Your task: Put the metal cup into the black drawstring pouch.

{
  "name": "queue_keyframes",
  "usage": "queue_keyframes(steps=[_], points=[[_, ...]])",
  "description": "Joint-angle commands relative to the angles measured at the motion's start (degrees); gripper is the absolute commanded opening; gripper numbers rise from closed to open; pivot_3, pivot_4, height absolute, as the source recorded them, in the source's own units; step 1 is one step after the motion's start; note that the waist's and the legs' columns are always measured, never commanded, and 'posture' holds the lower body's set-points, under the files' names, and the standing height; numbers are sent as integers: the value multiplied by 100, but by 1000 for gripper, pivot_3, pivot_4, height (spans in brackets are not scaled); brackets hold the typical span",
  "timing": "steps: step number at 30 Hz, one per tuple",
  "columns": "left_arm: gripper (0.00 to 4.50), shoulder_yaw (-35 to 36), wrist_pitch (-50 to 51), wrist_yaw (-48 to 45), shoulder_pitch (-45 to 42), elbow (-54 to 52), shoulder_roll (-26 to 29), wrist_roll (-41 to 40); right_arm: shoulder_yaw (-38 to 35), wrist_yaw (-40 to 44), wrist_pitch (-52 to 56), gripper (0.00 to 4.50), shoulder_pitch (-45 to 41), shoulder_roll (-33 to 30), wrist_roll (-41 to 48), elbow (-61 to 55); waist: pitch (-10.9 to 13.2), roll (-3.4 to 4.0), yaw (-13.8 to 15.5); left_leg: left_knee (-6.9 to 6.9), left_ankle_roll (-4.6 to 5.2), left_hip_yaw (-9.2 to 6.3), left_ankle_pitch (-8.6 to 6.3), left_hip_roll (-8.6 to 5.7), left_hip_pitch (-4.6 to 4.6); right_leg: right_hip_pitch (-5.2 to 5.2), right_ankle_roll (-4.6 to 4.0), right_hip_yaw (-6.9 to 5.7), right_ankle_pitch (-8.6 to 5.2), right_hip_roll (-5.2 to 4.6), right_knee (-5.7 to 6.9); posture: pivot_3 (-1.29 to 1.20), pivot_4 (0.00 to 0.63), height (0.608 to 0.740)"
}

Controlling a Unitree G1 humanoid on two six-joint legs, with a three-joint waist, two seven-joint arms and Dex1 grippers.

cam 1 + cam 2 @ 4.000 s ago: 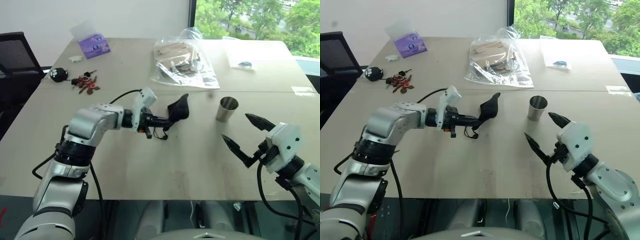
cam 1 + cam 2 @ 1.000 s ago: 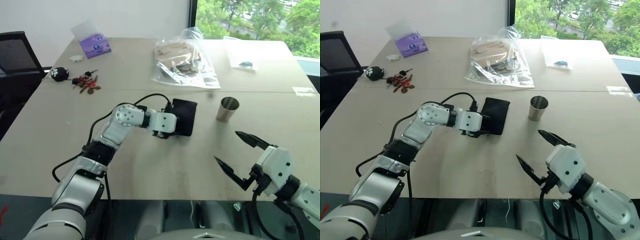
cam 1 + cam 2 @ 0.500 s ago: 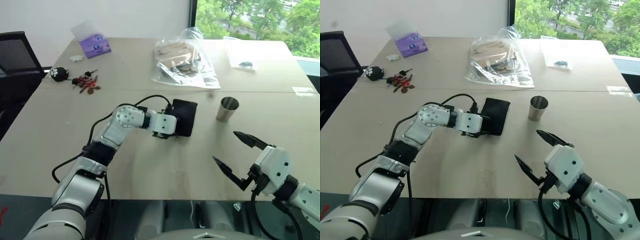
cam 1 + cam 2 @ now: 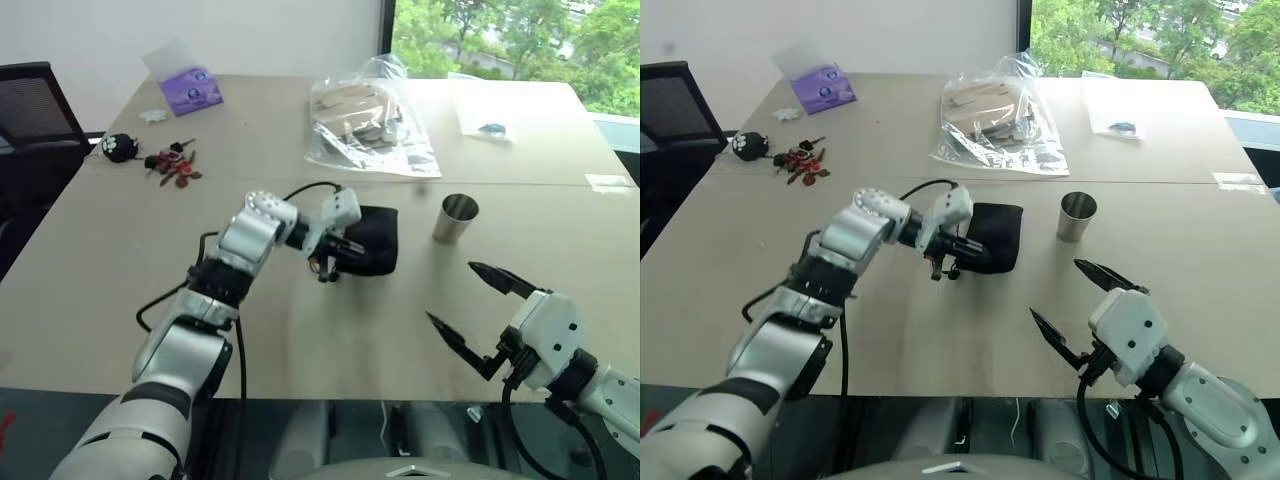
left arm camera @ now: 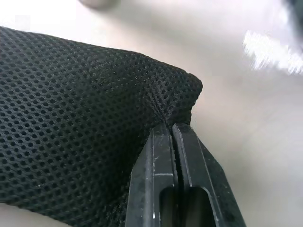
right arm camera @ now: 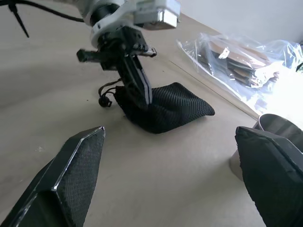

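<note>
The black drawstring pouch (image 4: 376, 240) lies bunched on the table's middle, its mesh raised at the near end, its cord (image 6: 105, 96) trailing on the tabletop. My left gripper (image 4: 343, 252) is shut on the pouch's fabric; the left wrist view shows the fingertips (image 5: 171, 128) pinching a fold of the mesh (image 5: 85, 118). The metal cup (image 4: 456, 218) stands upright and apart, just right of the pouch. My right gripper (image 4: 450, 291) hovers open near the table's front edge, below the cup, nothing between its fingers (image 6: 78, 175). Its wrist view shows the pouch (image 6: 173, 111) ahead and the cup (image 6: 279, 124).
A clear plastic bag of wooden pieces (image 4: 370, 118) lies behind the pouch. At the far left are a purple tissue pack (image 4: 187, 90), a small black plush toy (image 4: 118, 148) and red bits (image 4: 172, 168). A black chair (image 4: 35, 110) stands beside the table's left edge.
My left gripper has closed on the pouch, rolled its wrist and risen a little, pulling the flat pouch into a bunched hump. The right gripper and the cup have stayed put.
</note>
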Motion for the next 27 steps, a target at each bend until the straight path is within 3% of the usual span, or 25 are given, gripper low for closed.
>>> queue_keyframes(steps=[1,7,13,16,19,22,25,27], points=[[22,347,832,239,-361,93,18,-324,-118,-51,141,4500,-170,0,148,-238,0,0,-6,0,0,0,0,1,1,0,0,1,0,0,0,0,150,740],[22,545,1095,834,-346,-69,522,-246,-177,147,518,4500,-601,89,337,-116,1,0,-12,-2,-1,-2,0,4,1,-3,-1,4,0,0,1,0,150,740],[22,652,645,1814,-61,-280,1246,259,-157,518,370,4500,-880,190,302,310,1,0,23,-2,-1,-6,0,4,-1,-4,-1,3,0,-3,-2,0,150,740],[22,723,844,1999,526,-1173,1682,227,-116,750,284,4500,-1088,261,342,591,1,0,9,-5,-1,-4,1,3,-1,-5,-1,9,1,-7,-2,0,150,740],[22,1107,2399,2165,832,-2007,1400,-444,-110,904,335,4500,-1313,298,416,769,1,0,48,-4,-2,-9,1,3,-4,-5,-1,7,1,-10,-3,0,150,740],[22,1757,3763,2563,860,-2312,632,-941,-130,874,769,4500,-1673,227,519,881,1,-1,124,18,-1,-38,1,-1,-29,-4,0,-10,0,-18,-6,0,150,740],[22,2438,4535,3041,674,-2116,-89,-1099,-186,450,1582,4500,-1954,-109,114,666,1,-1,116,36,-1,-47,1,-5,-43,-9,0,-34,1,-16,3,0,150,740],[22,2736,4629,3398,645,-1919,-387,-1171,-338,507,2156,4500,-2177,-170,684,675,1,-2,73,50,-4,-54,2,-7,-64,-26,0,-39,1,-14,12,0,150,740]])
